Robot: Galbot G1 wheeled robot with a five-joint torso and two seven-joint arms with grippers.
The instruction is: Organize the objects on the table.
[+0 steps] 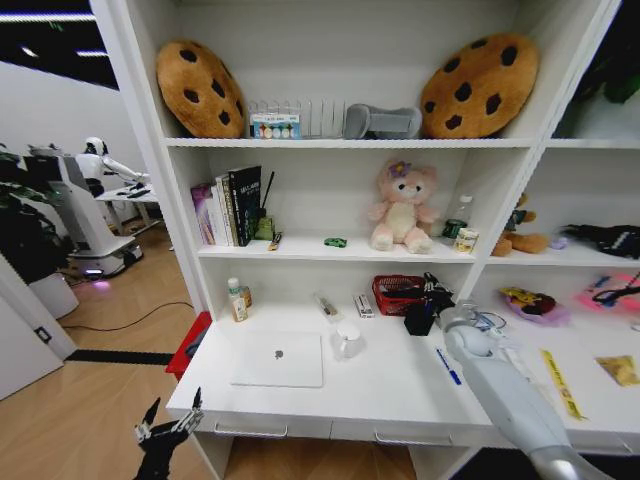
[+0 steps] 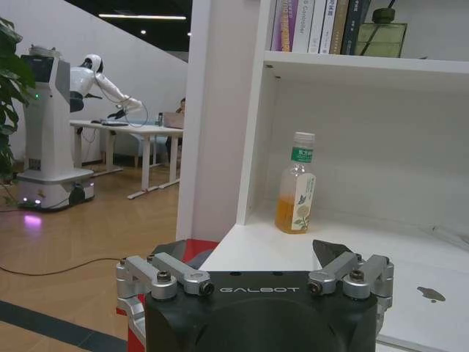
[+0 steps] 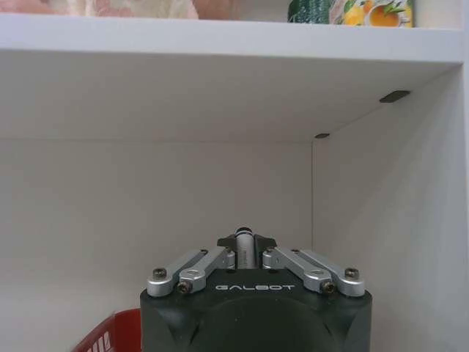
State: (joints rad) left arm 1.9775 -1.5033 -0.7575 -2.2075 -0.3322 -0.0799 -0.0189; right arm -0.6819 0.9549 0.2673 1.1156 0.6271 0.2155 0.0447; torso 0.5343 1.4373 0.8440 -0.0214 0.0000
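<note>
Right gripper (image 3: 246, 253) clenched a pen (image 3: 244, 246) above the table (image 1: 380, 395); left gripper (image 1: 168, 428), released, hung beside the table's edge.

Floor: light wooden planks (image 1: 110, 300), left
Shelving: tall white shelf unit (image 1: 350, 143), far
Wall: plain white wall (image 2: 146, 66), far left

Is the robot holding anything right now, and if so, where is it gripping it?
The right gripper is shut on a pen, pinching it near one end. The left gripper, low by the table's front corner, holds nothing.
</note>
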